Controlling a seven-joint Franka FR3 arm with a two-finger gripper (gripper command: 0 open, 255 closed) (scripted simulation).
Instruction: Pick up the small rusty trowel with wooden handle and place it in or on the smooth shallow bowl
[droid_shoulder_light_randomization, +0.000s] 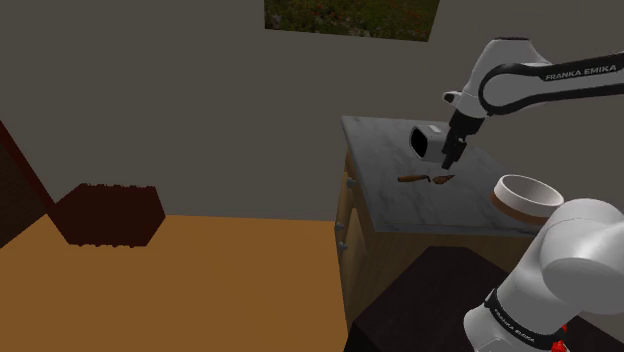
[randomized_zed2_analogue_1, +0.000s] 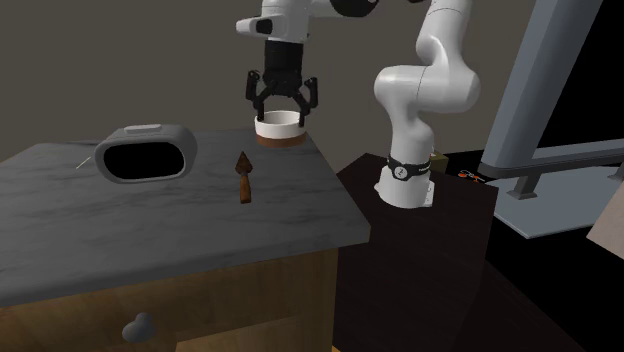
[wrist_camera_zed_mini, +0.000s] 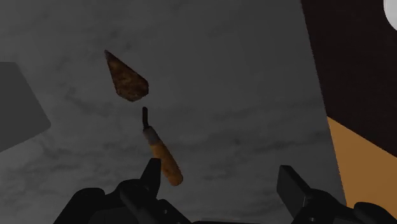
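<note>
A small trowel (droid_shoulder_light_randomization: 425, 179) with a rusty brown blade and an orange-brown wooden handle lies flat on the grey marbled countertop (droid_shoulder_light_randomization: 400, 205). It also shows as the trowel (randomized_zed2_analogue_1: 243, 176) in the second exterior view. My black gripper (droid_shoulder_light_randomization: 452, 155) hangs open above the counter, just over the trowel, and holds nothing. In the wrist view the trowel's handle (wrist_camera_zed_mini: 164, 156) ends close to one finger (wrist_camera_zed_mini: 151, 178) of the gripper (wrist_camera_zed_mini: 219, 184), with the blade (wrist_camera_zed_mini: 127, 79) farther ahead. The shallow bowl (droid_shoulder_light_randomization: 527, 195), white inside with a brown band, stands near the counter's edge by the stand. It appears as the bowl (randomized_zed2_analogue_1: 279, 127) behind the gripper (randomized_zed2_analogue_1: 283, 100).
A grey rounded box (randomized_zed2_analogue_1: 147, 153) with a dark oval opening stands on the counter beyond the trowel. The counter tops a wooden cabinet with a knobbed drawer (randomized_zed2_analogue_1: 140, 325). A dark red box (droid_shoulder_light_randomization: 108, 213) sits on the brown floor. The dark stand (randomized_zed2_analogue_1: 430, 250) adjoins the cabinet.
</note>
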